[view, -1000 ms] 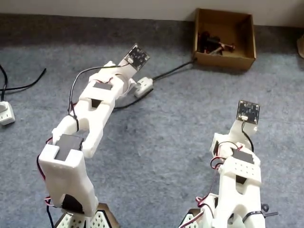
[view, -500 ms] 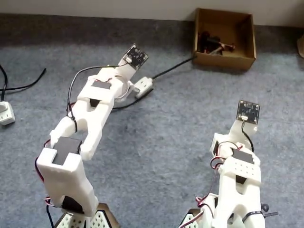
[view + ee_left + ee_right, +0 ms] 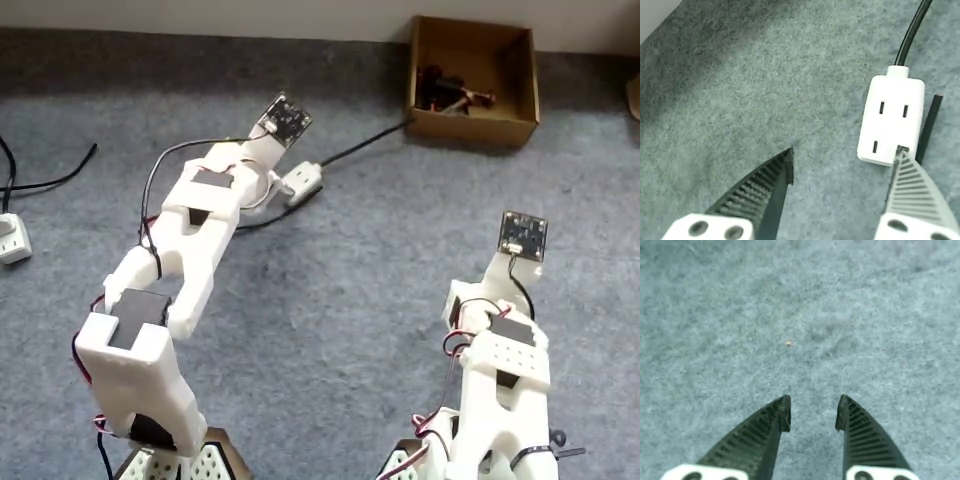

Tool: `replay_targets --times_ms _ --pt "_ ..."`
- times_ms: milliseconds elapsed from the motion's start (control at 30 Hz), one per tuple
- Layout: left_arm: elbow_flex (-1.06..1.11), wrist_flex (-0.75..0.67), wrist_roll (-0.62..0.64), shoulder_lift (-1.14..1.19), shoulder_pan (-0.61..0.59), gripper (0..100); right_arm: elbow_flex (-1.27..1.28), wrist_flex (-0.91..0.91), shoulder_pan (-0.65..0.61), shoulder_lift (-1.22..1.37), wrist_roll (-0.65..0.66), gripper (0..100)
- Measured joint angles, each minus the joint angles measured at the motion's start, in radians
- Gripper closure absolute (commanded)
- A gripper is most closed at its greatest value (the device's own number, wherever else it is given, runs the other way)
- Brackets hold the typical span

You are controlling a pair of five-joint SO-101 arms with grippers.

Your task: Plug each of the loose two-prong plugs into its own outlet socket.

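A white outlet socket block [image 3: 303,181] lies on the grey carpet, with a black cord [image 3: 365,148] running from it toward the cardboard box. In the left wrist view the outlet block [image 3: 891,120] shows its slots. A loose black cable end [image 3: 930,122] lies alongside it. My left gripper [image 3: 845,150] is open, low over the carpet, and its light finger [image 3: 907,180] touches the block's near corner. A second white outlet [image 3: 12,238] sits at the far left edge, beside a black cable [image 3: 55,181]. My right gripper [image 3: 813,400] is open over bare carpet.
A cardboard box [image 3: 520,90] with dark and red parts inside stands at the back right by the wall. Another stretch of black cable [image 3: 262,221] passes under the left arm. Open carpet lies between the two arms.
The left arm has shifted slightly back beside the white outlet block. The right arm has kept still.
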Motion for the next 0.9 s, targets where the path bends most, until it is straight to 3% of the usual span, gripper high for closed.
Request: replay_targets --times_ms 367,900 --pt "0.003 0.006 -0.032 0.003 0.002 68 0.0 0.0 0.0 0.0 0.0 84.6" --pt "0.003 -0.118 -0.032 0.003 0.003 68 0.0 0.0 0.0 0.0 0.0 84.6"
